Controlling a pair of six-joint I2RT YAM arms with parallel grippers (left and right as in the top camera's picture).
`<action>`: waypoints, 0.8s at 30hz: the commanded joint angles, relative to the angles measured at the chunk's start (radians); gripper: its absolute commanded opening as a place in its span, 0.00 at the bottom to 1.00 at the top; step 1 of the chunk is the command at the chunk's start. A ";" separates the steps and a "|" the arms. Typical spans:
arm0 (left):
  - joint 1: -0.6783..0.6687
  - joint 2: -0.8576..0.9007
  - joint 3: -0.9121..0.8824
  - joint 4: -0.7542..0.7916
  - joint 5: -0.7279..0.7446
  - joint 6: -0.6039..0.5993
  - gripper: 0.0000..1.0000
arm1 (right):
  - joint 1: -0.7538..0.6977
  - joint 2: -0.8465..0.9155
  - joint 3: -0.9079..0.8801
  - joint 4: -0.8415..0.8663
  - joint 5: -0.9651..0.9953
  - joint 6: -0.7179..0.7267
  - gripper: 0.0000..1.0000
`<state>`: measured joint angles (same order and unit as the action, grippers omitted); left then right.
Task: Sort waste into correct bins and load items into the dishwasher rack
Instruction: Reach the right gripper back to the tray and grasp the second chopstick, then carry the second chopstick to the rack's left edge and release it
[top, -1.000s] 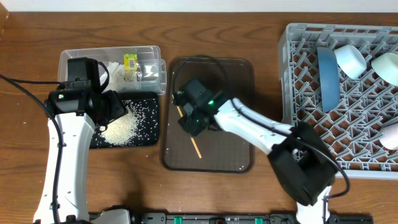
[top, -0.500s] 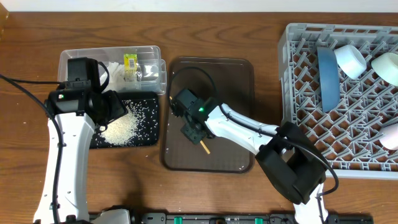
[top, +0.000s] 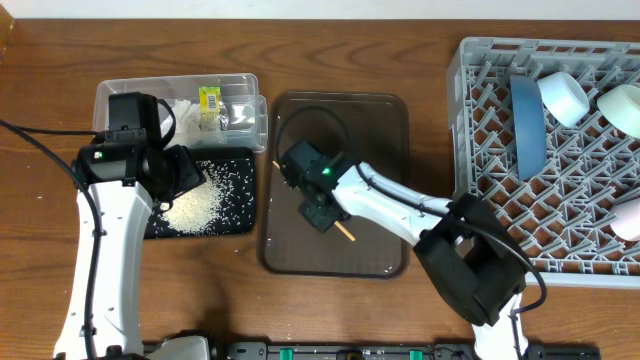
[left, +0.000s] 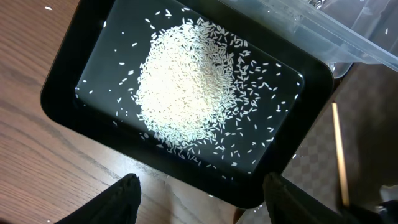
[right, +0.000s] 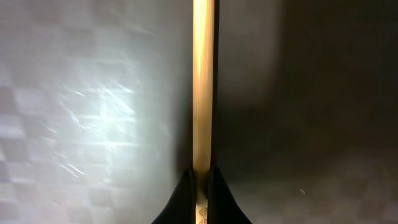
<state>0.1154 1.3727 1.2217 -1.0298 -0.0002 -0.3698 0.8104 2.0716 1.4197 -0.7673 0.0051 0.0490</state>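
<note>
The right claw (right: 200, 190) is pinched tight on a thin wooden chopstick (right: 203, 81), low over the brown tray (top: 385, 130), most likely so it can carry it to the grey rack (top: 458, 110); the way there looks free; a blue dish (top: 528, 125) and a white bowl (top: 562, 95) already stand in the rack; the left claw (left: 202, 183) hangs wide with nothing in it above the black tray (left: 56, 93) of rice (left: 186, 81); the wrapper (top: 210, 98) and tissue (top: 185, 108) lie in the clear tub (top: 240, 90) beside it.

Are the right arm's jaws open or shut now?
Shut: the right gripper pinches the chopstick between its jaws, seen in the wrist view.
</note>
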 joint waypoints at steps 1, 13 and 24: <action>0.004 -0.001 0.000 -0.005 -0.008 -0.003 0.66 | -0.056 0.019 -0.007 -0.027 0.005 0.029 0.01; 0.004 -0.001 0.000 -0.006 -0.008 -0.003 0.66 | -0.315 -0.292 -0.006 -0.073 0.094 0.032 0.01; 0.004 -0.001 0.000 -0.005 -0.008 -0.003 0.67 | -0.607 -0.375 -0.010 -0.243 0.195 0.032 0.01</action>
<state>0.1154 1.3727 1.2217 -1.0298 0.0002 -0.3698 0.2523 1.6947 1.4109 -0.9951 0.1658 0.0689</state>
